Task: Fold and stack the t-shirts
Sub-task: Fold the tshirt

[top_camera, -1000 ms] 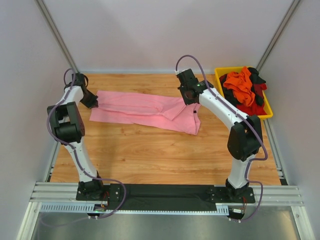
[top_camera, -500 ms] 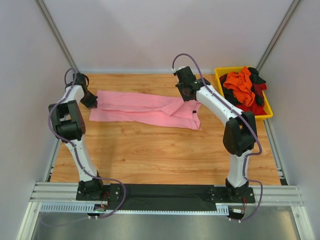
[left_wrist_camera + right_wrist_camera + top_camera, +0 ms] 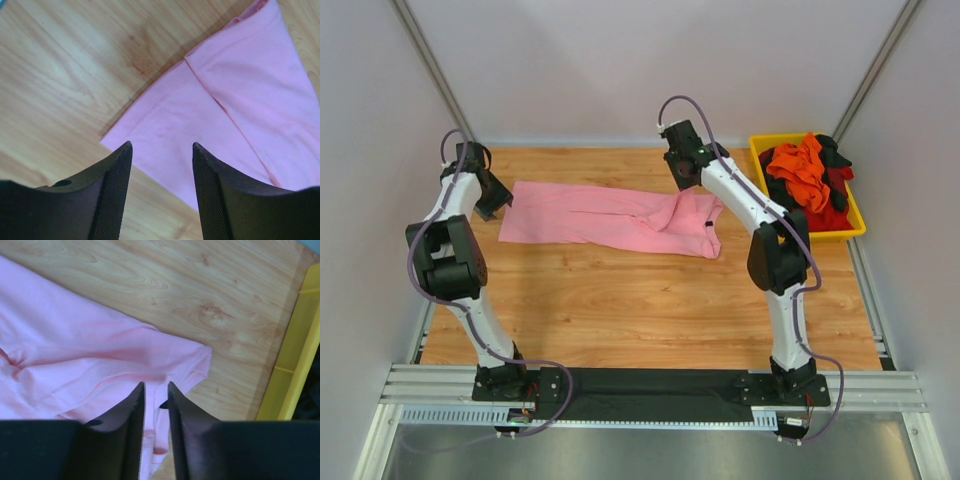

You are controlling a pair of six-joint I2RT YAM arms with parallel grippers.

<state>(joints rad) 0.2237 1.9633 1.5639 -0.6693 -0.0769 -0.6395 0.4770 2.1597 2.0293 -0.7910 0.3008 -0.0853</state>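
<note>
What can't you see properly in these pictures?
- Top view: how many shirts lie in the bin. They are tangled and hide each other.
- Top view: the right end of the pink shirt. The right arm covers part of it.
- Right wrist view: most of the bin, cut off by the right edge.
- Left wrist view: the pink shirt's near part, behind the left gripper.

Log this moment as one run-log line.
pink t-shirt: flat on table | left jaws: open, empty, over its left end | right jaws: ajar, empty, over its right end | yellow bin: shirts heaped inside
</note>
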